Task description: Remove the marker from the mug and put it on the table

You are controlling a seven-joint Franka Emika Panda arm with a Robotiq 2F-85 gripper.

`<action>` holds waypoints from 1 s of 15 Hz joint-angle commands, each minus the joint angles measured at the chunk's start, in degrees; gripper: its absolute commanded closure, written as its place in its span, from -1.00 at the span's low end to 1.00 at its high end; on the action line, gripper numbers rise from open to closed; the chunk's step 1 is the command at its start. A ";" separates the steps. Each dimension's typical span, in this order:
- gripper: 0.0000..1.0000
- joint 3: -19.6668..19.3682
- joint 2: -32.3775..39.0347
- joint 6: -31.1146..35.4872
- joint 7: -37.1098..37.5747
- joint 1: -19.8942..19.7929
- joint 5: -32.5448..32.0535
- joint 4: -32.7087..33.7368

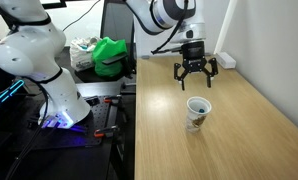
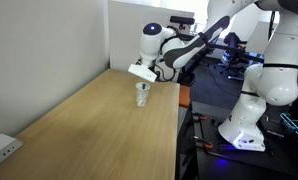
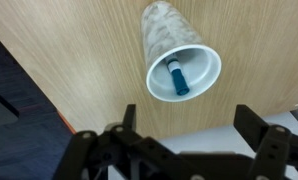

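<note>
The gripper [image 1: 195,76] hung empty with its fingers wide apart, and the marker [image 3: 178,77] stood nearly upright in the mug [image 3: 169,35], a little ahead and lower down.

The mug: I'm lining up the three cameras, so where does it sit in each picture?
In an exterior view: the mug right of centre, below the gripper.
In an exterior view: the mug just above centre.
Wrist view: the mug top middle, mouth toward the camera.
Shared landmark: the light wood table.
</note>
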 commanded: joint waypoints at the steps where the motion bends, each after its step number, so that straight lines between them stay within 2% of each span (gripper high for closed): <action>1: -1.00 -0.66 0.14 0.10 3.65 1.53 -0.67 -0.20; 3: -1.00 -0.66 0.33 -0.64 5.37 1.92 -0.60 0.01; 6: -0.59 -0.81 0.31 -1.65 8.67 2.38 -2.22 0.15; 8: -0.57 -0.88 0.27 -2.93 10.71 2.42 -3.04 0.41; 9: -0.49 -0.90 0.30 -3.59 11.50 2.37 -3.31 0.60; 10: -0.54 -0.89 0.37 -4.03 11.55 2.25 -3.28 0.77; 13: -0.48 -1.03 0.63 -5.10 10.47 1.97 -2.57 1.27; 15: -0.36 -1.12 0.81 -4.88 8.05 1.65 -1.08 1.33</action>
